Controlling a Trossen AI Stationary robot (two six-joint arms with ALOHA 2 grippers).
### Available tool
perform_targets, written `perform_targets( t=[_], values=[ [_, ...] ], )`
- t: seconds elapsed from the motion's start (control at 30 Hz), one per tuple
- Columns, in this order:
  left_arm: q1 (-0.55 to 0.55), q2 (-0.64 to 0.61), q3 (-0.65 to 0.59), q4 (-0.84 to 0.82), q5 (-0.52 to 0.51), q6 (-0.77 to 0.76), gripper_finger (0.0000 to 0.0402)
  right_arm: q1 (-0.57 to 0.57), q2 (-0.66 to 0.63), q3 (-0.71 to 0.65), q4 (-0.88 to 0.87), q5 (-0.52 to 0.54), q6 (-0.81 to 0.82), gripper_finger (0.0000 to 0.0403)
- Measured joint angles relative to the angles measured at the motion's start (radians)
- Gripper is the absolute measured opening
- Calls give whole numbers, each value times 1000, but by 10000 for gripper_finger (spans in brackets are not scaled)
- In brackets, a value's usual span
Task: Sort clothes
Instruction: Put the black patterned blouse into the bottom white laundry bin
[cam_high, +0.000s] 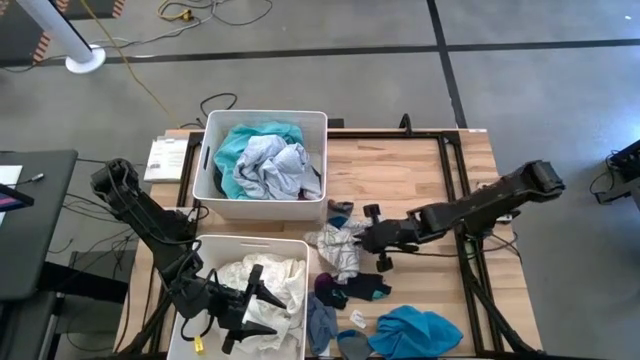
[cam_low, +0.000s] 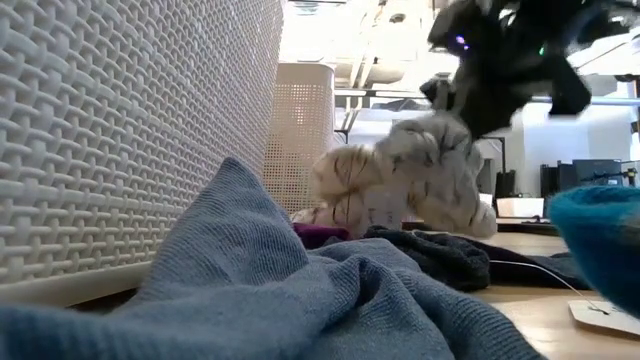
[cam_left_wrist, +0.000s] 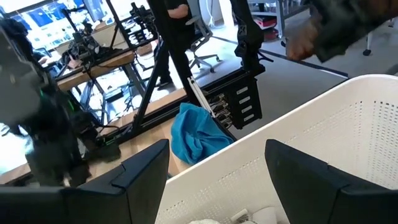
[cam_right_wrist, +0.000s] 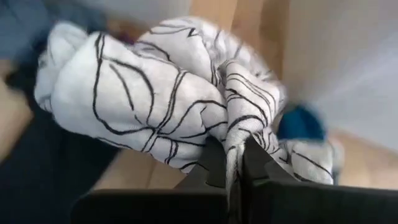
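My right claw (cam_high: 368, 232) is pinched tight on a white garment with thin black lines (cam_right_wrist: 168, 93), holding it bunched and lifted near the middle of the worktop (cam_high: 400, 175), between the two white bins (cam_high: 215, 160) and the loose pile toward the near edge. That pile holds a blue-grey piece (cam_low: 260, 290), a dark one (cam_high: 352, 290) and a bright blue one (cam_high: 415, 330). My left claw (cam_high: 262, 305) hangs spread over the near bin, above the white clothes (cam_high: 255, 275) inside. The far bin holds teal and pale grey garments (cam_high: 262, 160).
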Motion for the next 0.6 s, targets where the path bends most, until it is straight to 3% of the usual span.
perform_targets(
  t=[0.6],
  values=[
    [0, 0, 0, 7, 0, 13, 261, 135, -249, 50, -2, 184, -49, 6]
  ],
)
